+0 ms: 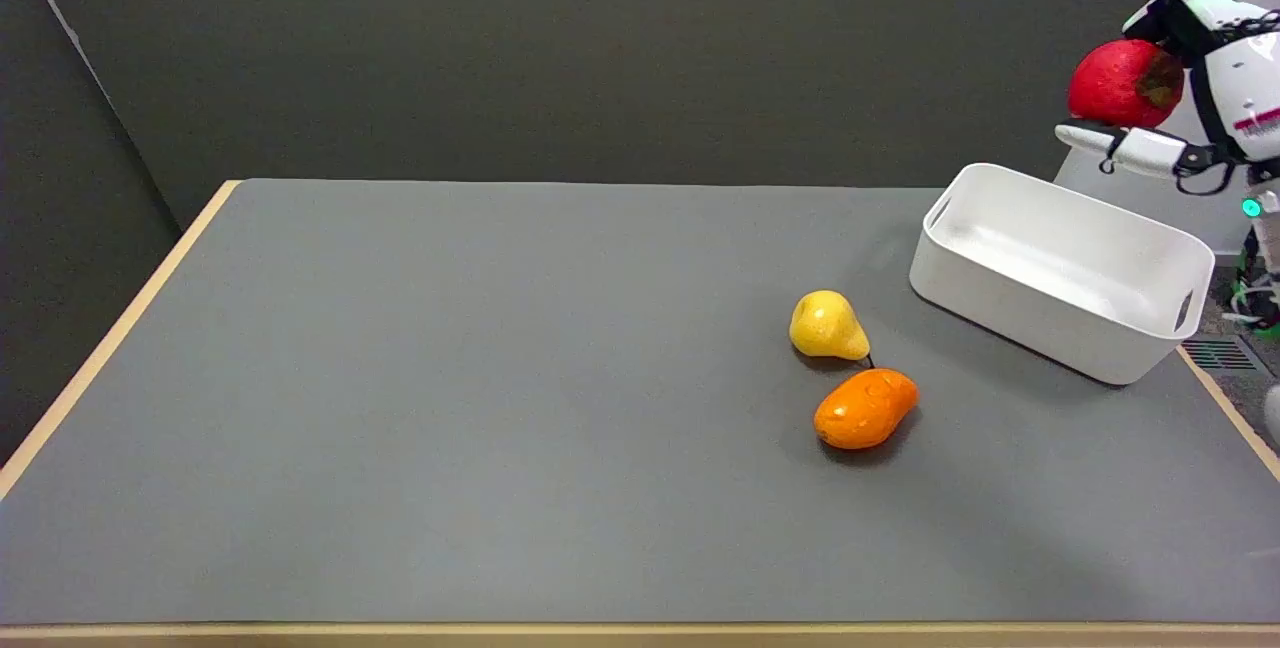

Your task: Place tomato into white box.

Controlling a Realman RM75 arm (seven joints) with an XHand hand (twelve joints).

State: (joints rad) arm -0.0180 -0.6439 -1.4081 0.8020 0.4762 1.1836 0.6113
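Observation:
The red tomato is up in the air at the far right, gripped by my right hand, with fingers above and below it. Its dark stem end faces the palm. Below and slightly left of it, the white box stands on the table's right side with nothing visible inside. The hand and tomato hover above the box's far right end, well apart from its rim.
A yellow pear and an orange fruit lie close together on the grey table, left of the box. The table's right edge runs just past the box.

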